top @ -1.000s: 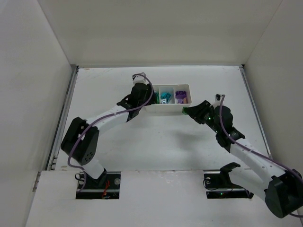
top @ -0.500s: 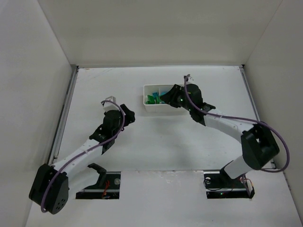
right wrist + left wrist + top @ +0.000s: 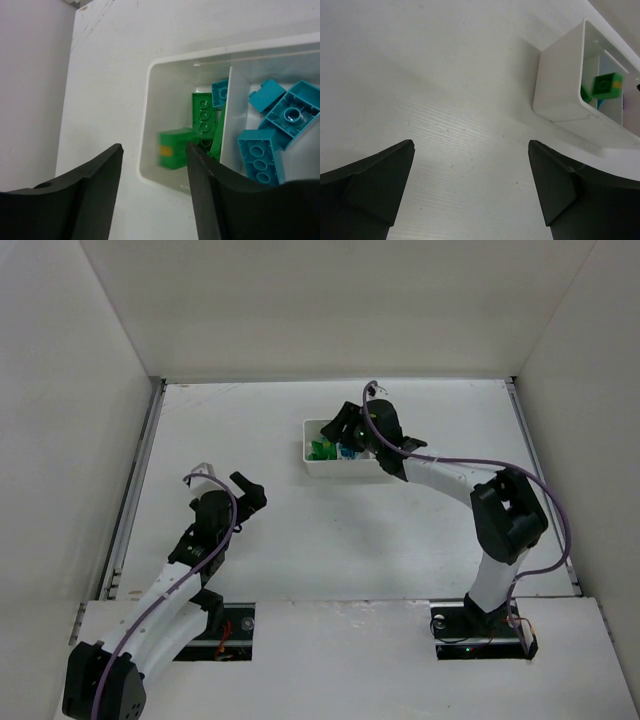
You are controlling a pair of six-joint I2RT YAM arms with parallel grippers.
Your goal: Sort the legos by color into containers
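right jaws over tray (image 3: 144, 145), divider (image 3: 232, 110) between legos (image 3: 204, 115)

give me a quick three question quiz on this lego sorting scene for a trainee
1. True or false: the left end effector holds a lego.
2. Which colour lies in the tray compartment under the right end effector? A green, B purple, C orange.
3. Fill in: in the right wrist view, the legos right of the divider are coloured ____.

Key
1. False: it is open over bare table, with nothing between its fingers.
2. A: the green legos.
3. Teal.
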